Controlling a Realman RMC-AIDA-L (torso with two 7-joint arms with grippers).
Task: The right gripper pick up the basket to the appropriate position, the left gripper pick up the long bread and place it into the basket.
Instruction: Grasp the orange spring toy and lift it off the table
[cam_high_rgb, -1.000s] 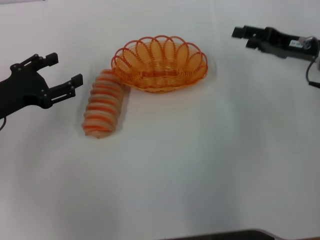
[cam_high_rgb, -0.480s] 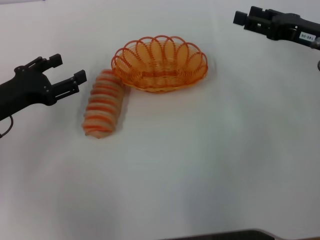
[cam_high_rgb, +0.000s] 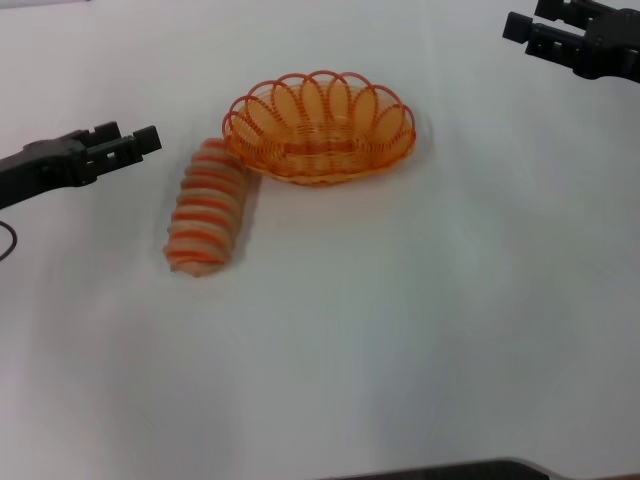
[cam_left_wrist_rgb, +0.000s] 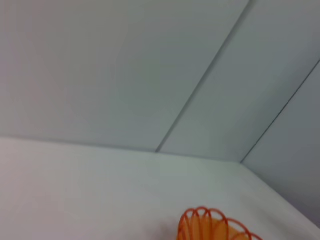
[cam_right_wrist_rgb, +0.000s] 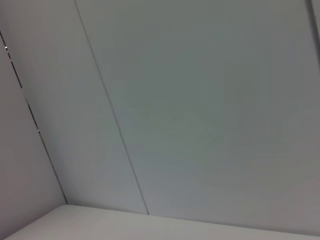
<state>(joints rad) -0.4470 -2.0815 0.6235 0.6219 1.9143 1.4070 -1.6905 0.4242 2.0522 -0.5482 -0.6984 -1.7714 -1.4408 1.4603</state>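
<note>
The left tool sits low over the tabletop at the left edge of the head view, just beside the long bread but not touching it; seen edge-on, its fingers overlap, so I cannot tell whether it is released or clenched, and it holds nothing. Its level, sideways pose suggests an approach along the loaf's near flank rather than from above. The striped bread lies flat and slantwise, its far end resting against the left rim of the orange wire basket, so lifting the basket now would likely nudge the loaf. The basket stands upright and empty at centre; the left wrist view catches only a few loops of its scalloped rim against the tabletop. Far right and well apart from the basket, the right tool hangs at the upper corner, empty, its fingers wide open, so no part of the task is done yet.
</note>
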